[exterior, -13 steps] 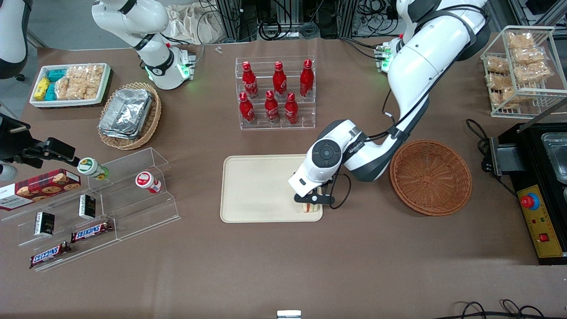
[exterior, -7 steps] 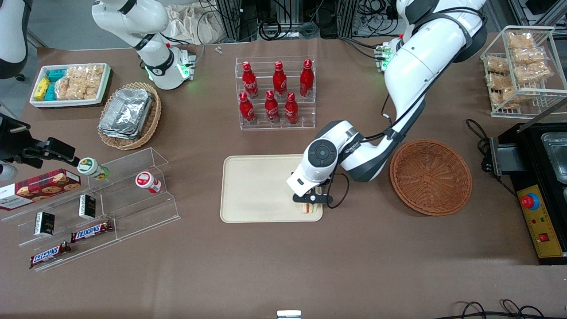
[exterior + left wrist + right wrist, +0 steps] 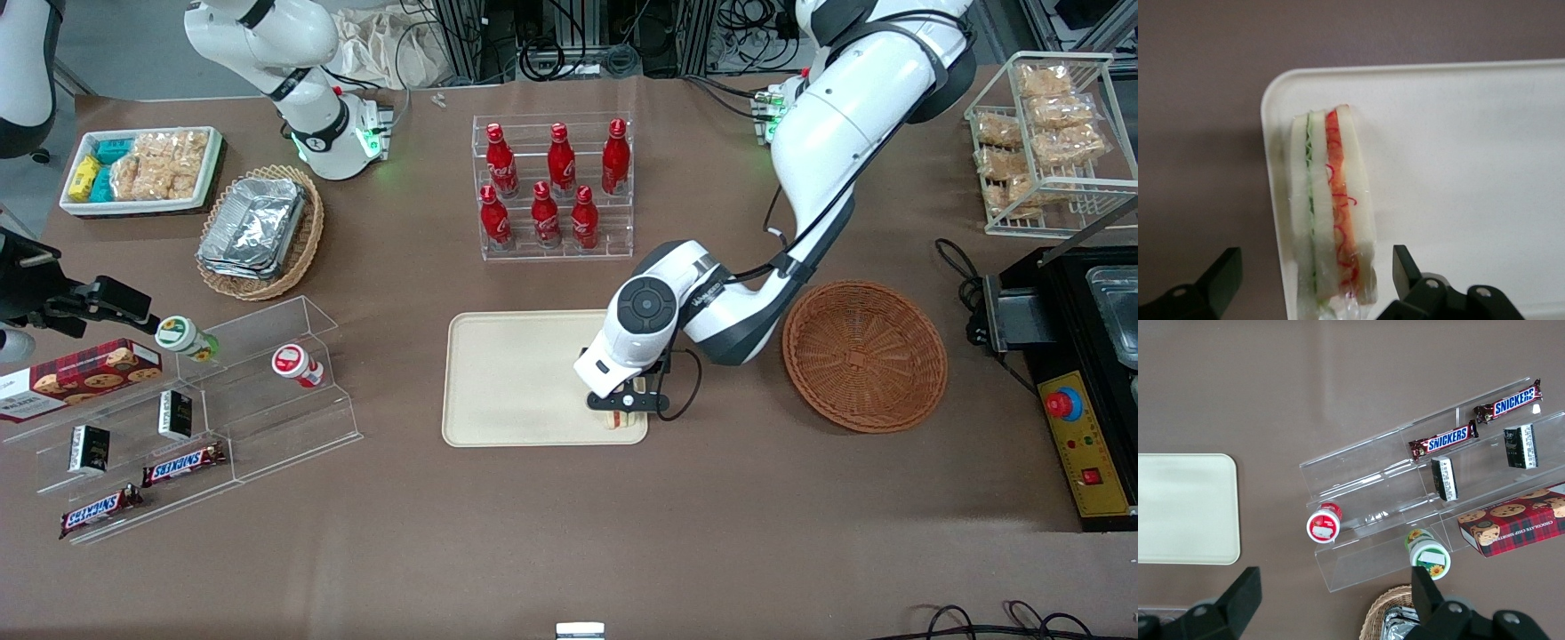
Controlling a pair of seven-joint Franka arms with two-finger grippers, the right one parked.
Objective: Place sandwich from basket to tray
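One sandwich (image 3: pixel 1331 207) lies in a corner of the one tray (image 3: pixel 507 382), untouched between the spread-wide fingers of the gripper (image 3: pixel 1315 277)

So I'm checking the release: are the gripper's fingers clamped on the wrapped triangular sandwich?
No: the gripper is open over the cream tray, its fingers clear of the sandwich.

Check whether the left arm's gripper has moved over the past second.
Yes, slightly. The gripper has risen a little above the flat cream-beige rectangular tray. Its jaws stand open around the wrapped triangular sandwich.
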